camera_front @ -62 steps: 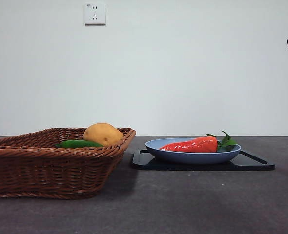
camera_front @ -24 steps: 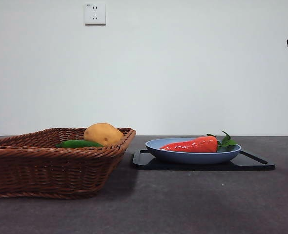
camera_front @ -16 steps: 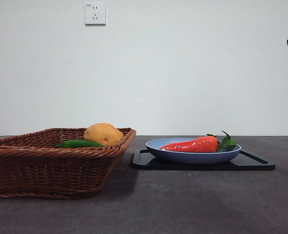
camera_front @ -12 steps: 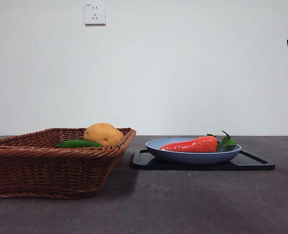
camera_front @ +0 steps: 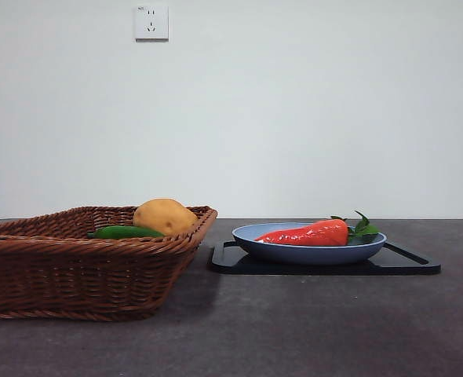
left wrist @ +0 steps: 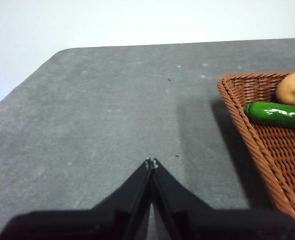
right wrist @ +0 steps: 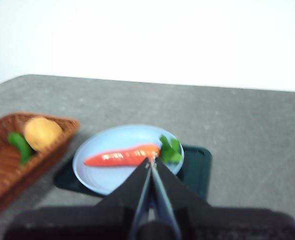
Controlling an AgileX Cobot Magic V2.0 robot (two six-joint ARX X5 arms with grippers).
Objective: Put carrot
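Observation:
The red-orange carrot (camera_front: 308,233) with green leaves lies in a light blue plate (camera_front: 310,252) on a black tray (camera_front: 408,263), right of centre in the front view. The right wrist view shows it from above (right wrist: 121,155) in the plate (right wrist: 92,175). My right gripper (right wrist: 151,161) is shut and empty, raised short of the plate. My left gripper (left wrist: 151,163) is shut and empty over bare table beside the wicker basket (left wrist: 267,150). Neither gripper shows in the front view.
The brown wicker basket (camera_front: 74,267) stands at the left and holds a tan potato (camera_front: 165,216) and a slim green vegetable (camera_front: 125,232). The grey table (camera_front: 294,330) runs to a white wall with a socket (camera_front: 151,22).
The black arm tip at the top right corner of the front view has gone out of sight. The carrot, plate and basket have not moved.

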